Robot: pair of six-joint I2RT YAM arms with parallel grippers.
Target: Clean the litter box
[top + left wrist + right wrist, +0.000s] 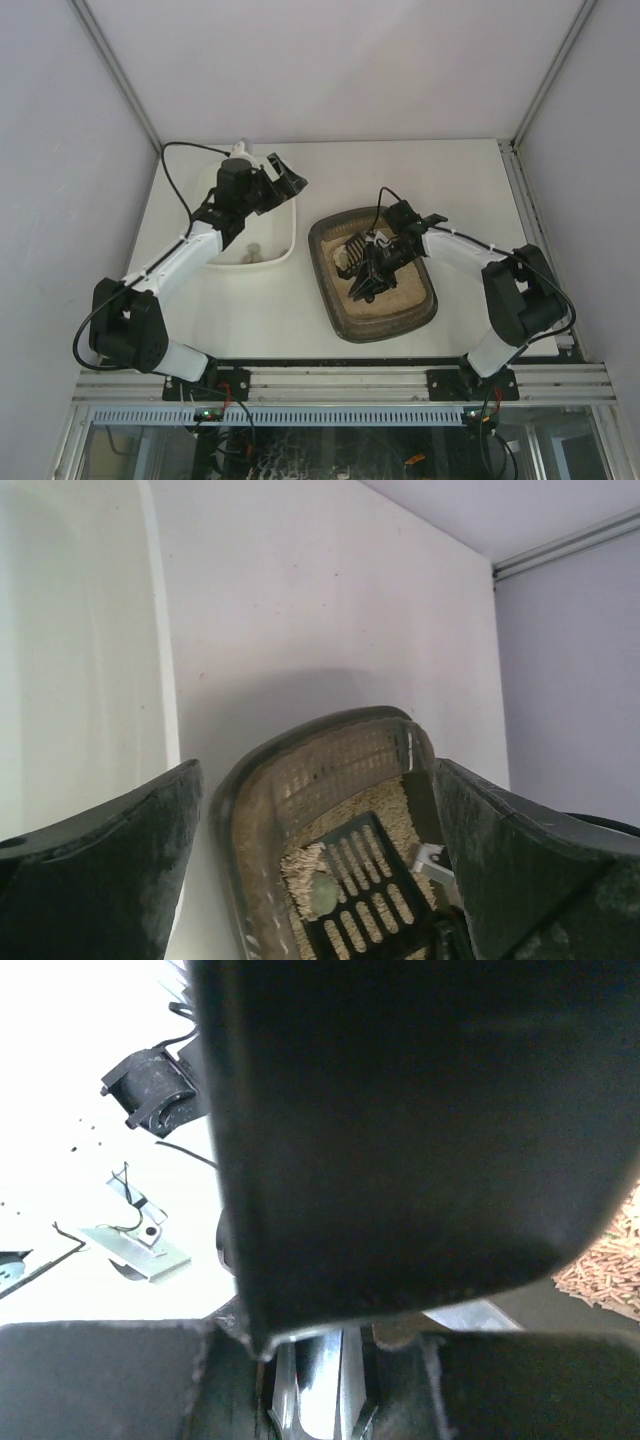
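Note:
The dark brown litter box [322, 270] with beige litter sits right of centre on the table. My right gripper [385, 255] is over it, shut on a black slotted scoop [360, 275] whose blade is held above the litter. In the right wrist view the scoop's dark blade [400, 1110] fills the frame above my right gripper [320, 1380]. My left gripper [285, 180] is open and empty, held above the white tub's far right corner. In its wrist view my left gripper [315, 770] frames the litter box [300, 780] and the scoop [380, 900], which carries a grey-green lump [322, 892] and some pellets.
The white tub [285, 250] stands left of the litter box and holds a few small grey lumps [255, 253]. Its rim shows in the left wrist view [160, 630]. Grey walls enclose the table on three sides. Litter pellets [610, 1260] show at the right wrist view's edge.

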